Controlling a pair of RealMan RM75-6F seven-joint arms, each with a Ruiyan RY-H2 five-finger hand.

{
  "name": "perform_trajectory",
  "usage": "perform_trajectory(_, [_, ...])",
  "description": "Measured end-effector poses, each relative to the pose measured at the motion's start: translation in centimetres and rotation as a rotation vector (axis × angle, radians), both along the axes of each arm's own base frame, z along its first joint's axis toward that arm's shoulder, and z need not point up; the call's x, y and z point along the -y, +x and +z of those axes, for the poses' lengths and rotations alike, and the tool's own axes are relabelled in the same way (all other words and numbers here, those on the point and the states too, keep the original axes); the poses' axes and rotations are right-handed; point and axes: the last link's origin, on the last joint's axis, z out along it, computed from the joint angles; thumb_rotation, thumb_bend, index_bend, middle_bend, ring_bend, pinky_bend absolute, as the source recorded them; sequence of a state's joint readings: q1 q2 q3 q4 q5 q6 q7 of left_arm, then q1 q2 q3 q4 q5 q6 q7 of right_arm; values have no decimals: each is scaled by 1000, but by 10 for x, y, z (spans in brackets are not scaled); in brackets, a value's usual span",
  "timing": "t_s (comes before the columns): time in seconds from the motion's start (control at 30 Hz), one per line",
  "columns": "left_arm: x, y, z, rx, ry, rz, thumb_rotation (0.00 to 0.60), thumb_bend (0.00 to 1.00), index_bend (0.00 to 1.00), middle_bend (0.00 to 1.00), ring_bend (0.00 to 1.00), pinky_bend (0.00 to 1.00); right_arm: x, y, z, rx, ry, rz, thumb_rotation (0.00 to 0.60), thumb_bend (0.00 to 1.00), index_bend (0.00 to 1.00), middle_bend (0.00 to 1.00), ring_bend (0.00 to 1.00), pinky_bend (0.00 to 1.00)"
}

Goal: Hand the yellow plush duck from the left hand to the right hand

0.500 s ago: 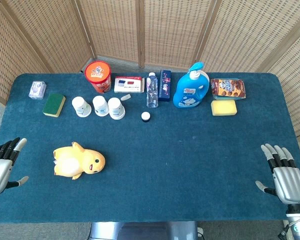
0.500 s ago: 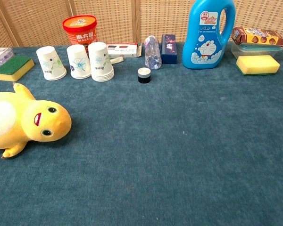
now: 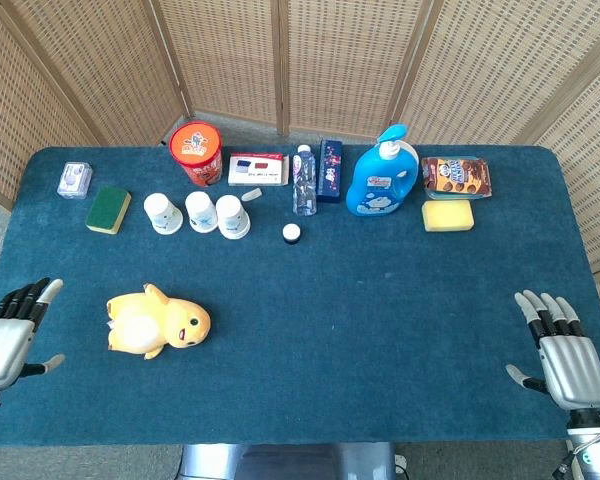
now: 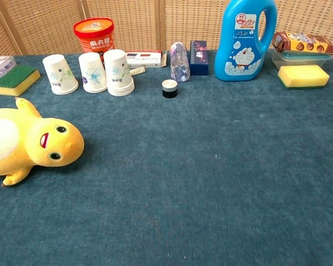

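Note:
The yellow plush duck [image 3: 158, 322] lies on its back on the blue table, at the front left, head toward the middle; the chest view shows the duck [image 4: 30, 144] at the left edge. My left hand [image 3: 8, 338] hovers at the table's left front corner, open, fingers spread, a short way left of the duck and apart from it. At the front right corner my right hand [image 3: 565, 351] is open too, holding nothing. Neither hand appears in the chest view.
Along the back stand a red tub [image 3: 197, 152], three paper cups [image 3: 198, 212], a green sponge [image 3: 108, 209], a water bottle [image 3: 304, 181], a blue detergent bottle [image 3: 382, 178], a yellow sponge [image 3: 448, 215], a snack pack [image 3: 456, 176] and a small cap [image 3: 292, 233].
My left hand has shifted slightly right toward the duck. My right hand has edged a little left. The duck has not moved.

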State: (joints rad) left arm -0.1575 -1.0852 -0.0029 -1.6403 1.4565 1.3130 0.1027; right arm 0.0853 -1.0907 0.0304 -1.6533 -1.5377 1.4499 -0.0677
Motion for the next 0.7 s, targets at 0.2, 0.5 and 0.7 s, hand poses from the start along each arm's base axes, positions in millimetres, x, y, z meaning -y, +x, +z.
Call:
perform_trajectory(0.2, [-13, 3, -20, 39, -70, -10, 600, 0, 0, 0, 0, 57, 2, 2, -2, 0, 9, -2, 600, 0, 0, 0, 0, 0])
perform_trajectory(0.5, [-36, 15, -56, 32, -173, -32, 600, 0, 0, 0, 0, 37, 3, -1, -3, -10, 19, -16, 600, 0, 0, 0, 0, 0])
perform_trajectory(0.7, [-44, 23, -72, 47, -207, -47, 600, 0, 0, 0, 0, 36, 3, -1, -2, -11, 19, -18, 600, 0, 0, 0, 0, 0])
